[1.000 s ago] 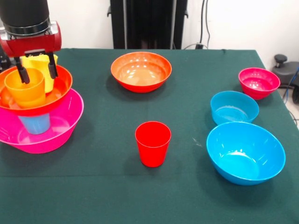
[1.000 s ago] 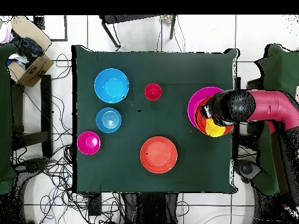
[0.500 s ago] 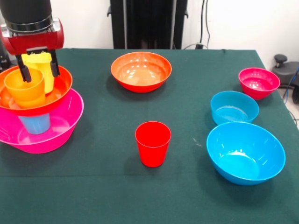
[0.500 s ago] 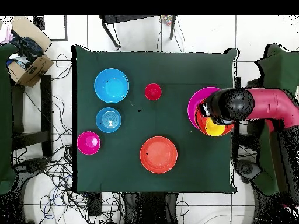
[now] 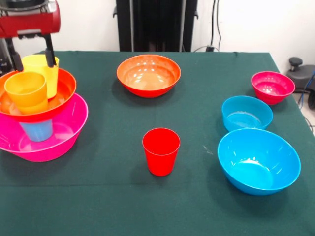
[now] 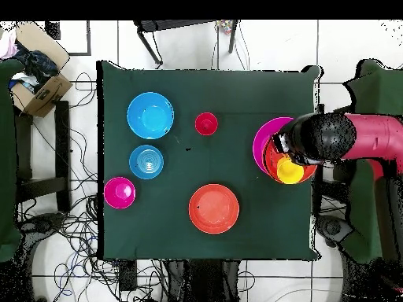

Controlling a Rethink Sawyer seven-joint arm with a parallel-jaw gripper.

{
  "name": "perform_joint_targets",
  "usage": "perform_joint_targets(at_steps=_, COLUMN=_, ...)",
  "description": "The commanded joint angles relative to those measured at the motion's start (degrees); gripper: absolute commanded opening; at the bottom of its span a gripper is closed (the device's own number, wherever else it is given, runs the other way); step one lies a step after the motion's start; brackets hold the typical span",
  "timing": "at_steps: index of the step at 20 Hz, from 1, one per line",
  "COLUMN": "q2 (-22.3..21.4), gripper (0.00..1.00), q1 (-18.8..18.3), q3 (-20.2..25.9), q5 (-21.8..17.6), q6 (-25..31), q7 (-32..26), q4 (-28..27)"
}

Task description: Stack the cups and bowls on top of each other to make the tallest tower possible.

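Moved: gripper (image 5: pixel 29 51) has lifted off the orange cup (image 5: pixel 26 92), fingers spread, empty.
Tower: pink bowl (image 5: pixel 54 137), table's left edge.
Next up: probably red cup (image 5: pixel 161 151), right of gripper, upright, mid-table.

pink bowl (image 5: pixel 49 140) cut by frame edge, light blue cup (image 5: pixel 37 130) half hidden

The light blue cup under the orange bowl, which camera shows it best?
The front view. There the light blue cup shows inside the pink bowl, standing beneath the orange-red bowl that holds two cups. In the overhead view that bowl and the arm cover it completely, so nothing of it shows.
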Motion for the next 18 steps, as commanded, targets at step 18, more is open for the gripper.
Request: perform_joint_targets(at_steps=18, q2=-1.8, gripper=1.0, q1=7.4, q3=-0.9, q5=3.6, q6=-3.3, q7=-2.4, q4=9.2)
